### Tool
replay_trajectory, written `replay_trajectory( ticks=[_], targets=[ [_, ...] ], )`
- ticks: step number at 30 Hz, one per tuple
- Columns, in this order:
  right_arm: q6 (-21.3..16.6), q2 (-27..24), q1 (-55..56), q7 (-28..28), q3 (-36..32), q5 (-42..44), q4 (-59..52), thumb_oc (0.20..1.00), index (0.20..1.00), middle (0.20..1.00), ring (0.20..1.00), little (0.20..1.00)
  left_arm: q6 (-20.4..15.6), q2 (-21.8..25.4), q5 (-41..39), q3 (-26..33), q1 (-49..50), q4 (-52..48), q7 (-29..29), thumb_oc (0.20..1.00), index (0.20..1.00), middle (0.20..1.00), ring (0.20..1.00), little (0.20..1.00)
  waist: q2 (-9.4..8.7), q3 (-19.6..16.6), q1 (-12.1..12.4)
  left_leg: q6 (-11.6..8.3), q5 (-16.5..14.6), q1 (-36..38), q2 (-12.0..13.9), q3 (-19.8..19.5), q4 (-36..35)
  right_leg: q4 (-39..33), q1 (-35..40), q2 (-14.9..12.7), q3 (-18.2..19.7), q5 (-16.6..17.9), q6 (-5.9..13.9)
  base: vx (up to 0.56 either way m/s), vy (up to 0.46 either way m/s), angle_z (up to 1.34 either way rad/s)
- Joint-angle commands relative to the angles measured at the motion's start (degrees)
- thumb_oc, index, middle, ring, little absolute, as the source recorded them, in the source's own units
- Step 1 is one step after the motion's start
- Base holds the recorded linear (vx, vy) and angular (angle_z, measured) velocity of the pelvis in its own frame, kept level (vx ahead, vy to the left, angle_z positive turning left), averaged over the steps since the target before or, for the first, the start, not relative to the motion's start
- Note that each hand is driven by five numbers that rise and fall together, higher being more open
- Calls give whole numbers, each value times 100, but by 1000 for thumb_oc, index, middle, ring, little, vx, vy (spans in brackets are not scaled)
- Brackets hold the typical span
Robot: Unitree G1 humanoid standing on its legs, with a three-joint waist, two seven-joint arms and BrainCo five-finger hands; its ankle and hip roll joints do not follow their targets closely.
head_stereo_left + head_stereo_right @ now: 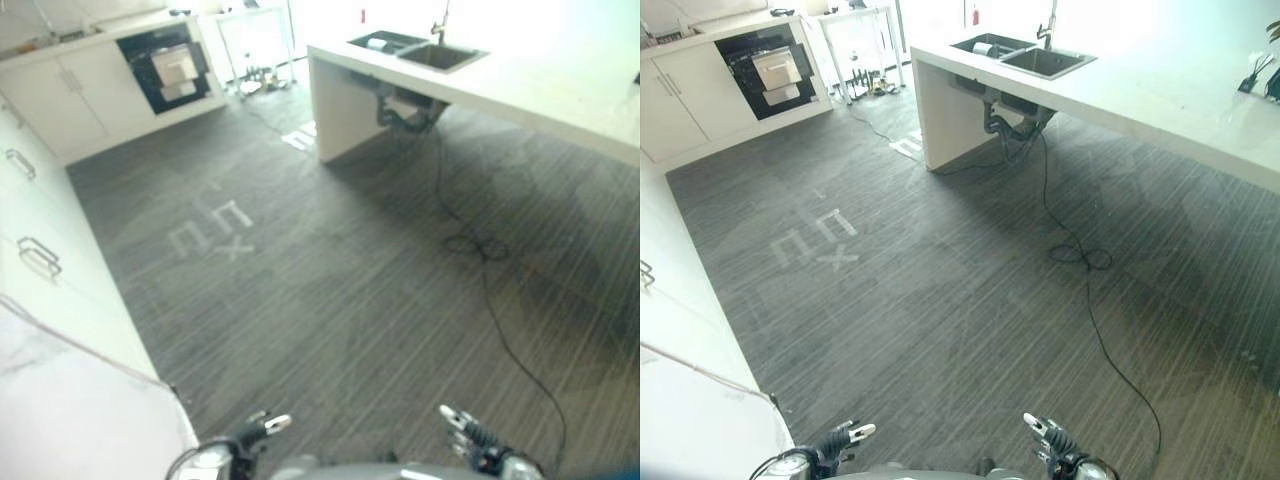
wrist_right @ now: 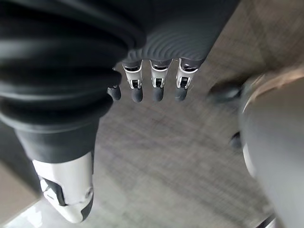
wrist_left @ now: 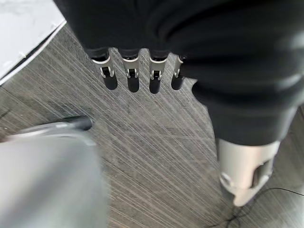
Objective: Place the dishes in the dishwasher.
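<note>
Both robot hands hang low at the near edge of the head views, pointing forward over a dark grey striped carpet floor [image 1: 330, 300]. The left hand [image 1: 262, 427] sits at the lower left, its silver, dark-tipped fingers [image 3: 130, 76] reaching straight out in a row, relaxed and holding nothing. Its wrist view shows the thumb [image 3: 244, 173] set apart from the fingers, with bare carpet beneath. The right hand [image 1: 462, 428] sits at the lower right in a matching pose: fingers [image 2: 156, 85] straight and loose, thumb [image 2: 66, 190] apart, nothing in its hold.

Just beside the left hand, on its outer side, is the corner of a white marbled countertop [image 1: 70, 410]. Running forward from there is a row of white cabinet fronts with metal bar handles [image 1: 40, 256].

On the carpet ahead of the hands, pale tape marks [image 1: 212, 232] form angular shapes. A thin black cable [image 1: 480, 260] trails across the floor ahead of the right hand toward a long white kitchen island [image 1: 540, 80].

Far ahead of the right hand, a recessed metal sink with a tap [image 1: 438, 52] is set into the island's far end, and a pale round dish or similar item [image 1: 984, 48] appears to sit in the basin beside it; it is too small to identify.

Far ahead of the left hand, a black built-in appliance with light panels pulled out of its open front [image 1: 170, 66] sits among white wall cabinets [image 1: 60, 100]. Whether it is the dishwasher cannot be told from here.
</note>
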Motion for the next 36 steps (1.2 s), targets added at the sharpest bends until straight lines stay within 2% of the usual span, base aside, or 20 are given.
replay_trajectory(
  ticks=[1, 3, 6, 10, 11, 12, 14, 15, 16, 18, 20, 22, 23, 24, 27, 28, 30, 32, 34, 36],
  targets=[
    [-25, -91, -35, -99, 43, -252, -204, 1000, 1000, 1000, 1000, 1000, -125, -34, -219, -53, -150, -325, 112, 1000, 1000, 1000, 1000, 1000, 103, 34, 48, 366, -243, 739, 210, 282, -1833, 177, 319, 13, -34, -276, 476, 258, 202, -30],
    [62, -111, -128, -183, 92, -316, -98, 1000, 1000, 1000, 1000, 1000, -165, -110, -304, -109, -142, -266, 163, 1000, 1000, 1000, 1000, 1000, 213, 43, 148, 206, 192, 670, 383, 315, -2825, 67, 515, 51, -94, -385, 526, 311, 211, -6],
    [16, -76, -5, 35, -15, -304, 242, 1000, 1000, 1000, 1000, 1000, -260, -271, -381, -63, -78, 5, 141, 1000, 1000, 1000, 1000, 1000, 250, 56, 273, 44, 723, 394, 626, 508, -3524, -76, 1076, 35, -84, -667, 582, 487, 298, 42],
    [-68, 201, 172, -22, -123, -409, 352, 1000, 1000, 1000, 1000, 1000, -346, -262, -420, 119, 7, 334, -45, 1000, 1000, 1000, 1000, 1000, 132, -121, 341, 382, 399, 396, 453, 446, -3262, 422, 1363, -457, -41, -957, 911, 527, 403, -1],
    [-128, 264, 223, -21, -158, -348, 347, 1000, 1000, 1000, 1000, 1000, -334, -197, -285, 96, -29, 418, -146, 1000, 1000, 1000, 1000, 1000, 50, -218, 354, 550, 309, 418, 316, 433, -3187, 869, 1342, -652, -79, -776, 1040, 544, 545, -21],
    [-187, 302, 258, -70, -155, -310, 243, 1000, 1000, 1000, 1000, 1000, -348, -153, -190, -76, -99, 438, -212, 1000, 1000, 1000, 1000, 1000, 91, -284, 266, 770, 203, 706, 123, 366, -3281, 2420, 676, -1037, -31, 40, 1113, 499, 581, -35],
    [-215, 256, 306, -155, -119, -196, 49, 1000, 1000, 1000, 1000, 1000, -301, -67, -315, -215, -165, 342, -209, 1000, 1000, 1000, 1000, 1000, 208, -247, 154, 879, -12, 1092, -16, 347, -3296, 3724, -2, -1221, -118, 150, 1018, 456, 500, -8],
    [-225, 252, 275, -190, -84, -99, 25, 1000, 1000, 1000, 1000, 1000, -160, -19, -358, -231, -198, 191, -147, 1000, 1000, 1000, 1000, 1000, 207, -200, 122, 897, -110, 1302, -59, 408, -3309, 3834, -276, -1170, -185, -51, 931, 393, 261, 29],
    [-258, 245, 249, -197, -79, -44, 27, 1000, 1000, 1000, 1000, 1000, -135, 10, -381, -278, -243, 123, -146, 1000, 1000, 1000, 1000, 1000, 259, -182, 46, 915, -59, 1306, 12, 427, -3272, 3382, -400, -645, -180, -192, 800, 317, 93, 29],
    [-334, 239, 269, -203, -67, -6, 12, 1000, 1000, 1000, 1000, 1000, -98, 40, -348, -339, -303, -3, -174, 1000, 1000, 1000, 1000, 1000, 216, -151, -86, 935, -105, 1441, -56, 290, -3264, 2854, -560, -197, -89, -376, 774, 276, -30, 36],
    [-499, 209, 306, -87, -83, 110, 20, 1000, 1000, 1000, 1000, 1000, -19, 43, -103, -311, -410, -166, -144, 1000, 1000, 1000, 1000, 1000, 116, -80, -217, 900, -310, 1703, -143, 190, -3297, 1538, -951, -126, -249, -123, 844, 410, -126, 104],
    [-614, 215, 279, 48, -109, 174, 118, 1000, 1000, 1000, 1000, 1000, -92, -12, 24, -337, -452, -54, -110, 1000, 1000, 1000, 1000, 1000, -64, -60, -408, 918, -616, 1992, -373, 77, -3281, 471, -1420, -224, -95, 836, 1190, 590, -203, 68],
    [-626, 229, 240, 52, -116, 165, 135, 1000, 1000, 1000, 1000, 1000, -132, -47, 59, -366, -452, 6, -101, 1000, 1000, 1000, 1000, 1000, -54, -60, -478, 940, -799, 2212, -406, -71, -3290, 276, -1569, -243, -4, 1086, 1251, 651, -206, 52],
    [-609, 251, 209, 25, -127, 149, 126, 1000, 1000, 1000, 1000, 1000, -165, -68, 106, -382, -419, 44, -117, 1000, 1000, 1000, 1000, 1000, -45, -84, -506, 973, -966, 2377, -437, -187, -3246, 305, -1673, -278, 59, 1165, 1248, 608, -204, 48],
    [-507, 237, 164, -49, -102, 164, 89, 1000, 1000, 1000, 1000, 1000, -282, -120, 204, -348, -217, 219, -157, 1000, 1000, 1000, 1000, 1000, 33, -234, -500, 948, -1296, 2567, -378, -276, -2776, 731, -1489, -214, 86, 772, 1000, 590, -261, 13],
    [-453, 229, 170, -70, -90, 175, 43, 1000, 1000, 1000, 1000, 1000, -267, -134, 136, -311, -160, 247, -186, 1000, 1000, 1000, 1000, 1000, 75, -286, -544, 854, -1270, 2605, -253, -202, -2507, 887, -1434, -138, 170, 581, 883, 720, -406, -20],
    [-367, 168, 206, -45, -60, 224, -133, 1000, 1000, 1000, 1000, 1000, -263, -124, -123, -149, -46, 216, -218, 1000, 1000, 1000, 1000, 1000, 153, -334, -556, 467, -518, 2530, 106, -84, -1446, 973, -1198, 1, 127, 274, 613, 560, -406, -18],
    [-429, 23, 212, 80, -41, 80, -294, 1000, 1000, 1000, 1000, 1000, -331, -107, -254, -17, 40, 205, -185, 1000, 1000, 1000, 1000, 1000, 92, -340, -503, 264, 41, 2045, 183, -97, 4, 856, -916, 47, 230, 145, 408, 486, -403, -12],
    [-444, -84, 233, 90, -38, -18, -459, 1000, 1000, 1000, 1000, 1000, -280, -101, -242, 73, 111, 110, -168, 1000, 1000, 1000, 1000, 1000, -7, -283, -413, 277, 141, 1242, 260, -20, 1070, 823, -594, 48, 377, -9, 249, 367, -298, -52],
    [-479, -111, 221, 107, -60, 40, -509, 1000, 1000, 1000, 1000, 1000, -207, -60, -128, 51, 120, 27, -158, 1000, 1000, 1000, 1000, 1000, -58, -199, -282, 487, -94, 582, 269, 13, 731, 775, -303, 63, 499, -163, 246, 375, -158, -68]
  ],
)
